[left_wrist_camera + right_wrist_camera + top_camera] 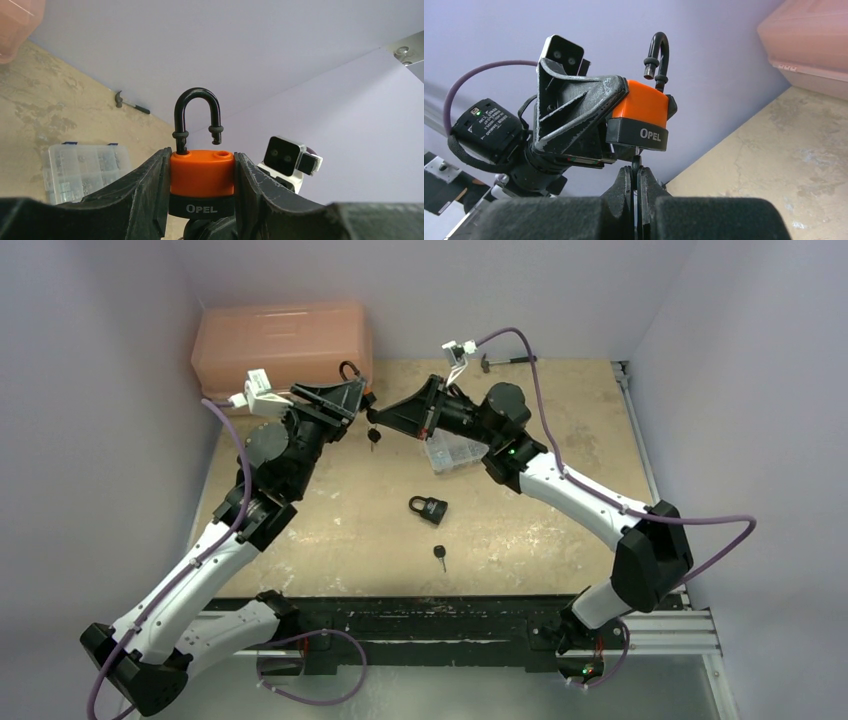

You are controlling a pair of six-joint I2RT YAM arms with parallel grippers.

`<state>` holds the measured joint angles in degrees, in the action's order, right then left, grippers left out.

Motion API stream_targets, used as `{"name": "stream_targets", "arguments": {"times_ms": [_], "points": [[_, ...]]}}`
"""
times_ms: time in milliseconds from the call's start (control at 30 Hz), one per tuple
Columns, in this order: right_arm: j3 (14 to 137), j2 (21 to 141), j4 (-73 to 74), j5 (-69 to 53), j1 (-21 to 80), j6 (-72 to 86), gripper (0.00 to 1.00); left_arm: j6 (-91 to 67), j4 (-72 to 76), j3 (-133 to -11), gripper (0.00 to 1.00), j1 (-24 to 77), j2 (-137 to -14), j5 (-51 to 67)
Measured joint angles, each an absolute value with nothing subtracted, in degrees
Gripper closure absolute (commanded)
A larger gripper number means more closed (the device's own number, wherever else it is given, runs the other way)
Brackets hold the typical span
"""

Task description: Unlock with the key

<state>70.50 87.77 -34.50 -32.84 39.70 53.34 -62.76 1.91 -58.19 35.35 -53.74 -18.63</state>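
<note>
One thin, dark key [636, 161], edge-on, pinched by right claw [636, 172] under orange padlock [641, 112].

key [636, 161] mostly hidden, organiser box [85, 170] contents blurred

The left arm [200, 570] and right arm [585, 502] lean together near the worktop's [540, 540] far edge, the left gripper [355, 398] clamped on the padlock [202, 172] and the right gripper [386, 418] pinched tight on the key [636, 163] beneath it.
</note>
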Motion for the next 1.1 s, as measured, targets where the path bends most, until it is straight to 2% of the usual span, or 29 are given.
{"name": "stream_targets", "arguments": {"times_ms": [133,367,567,767,1100], "points": [[70.63,87.22,-32.53,-33.52,39.46,51.16,0.79,-62.72,1.21,-58.22,1.0,35.42,-53.76,-18.7],[70.57,81.95,-15.09,-28.84,40.45,39.35,0.61,-65.21,-2.0,-58.13,1.0,38.09,-56.71,-17.17],[66.15,75.46,-6.68,-24.69,40.51,32.25,0.47,-69.41,-1.76,-56.34,1.0,39.55,-60.14,-14.7],[63.09,70.37,-2.13,-18.04,40.82,29.65,0.38,-71.46,-2.79,-54.78,1.0,40.05,-62.7,-13.39],[63.64,69.82,-0.47,-8.12,40.66,29.61,0.39,-73.28,-4.56,-54.39,1.0,40.8,-63.0,-10.98]]}}
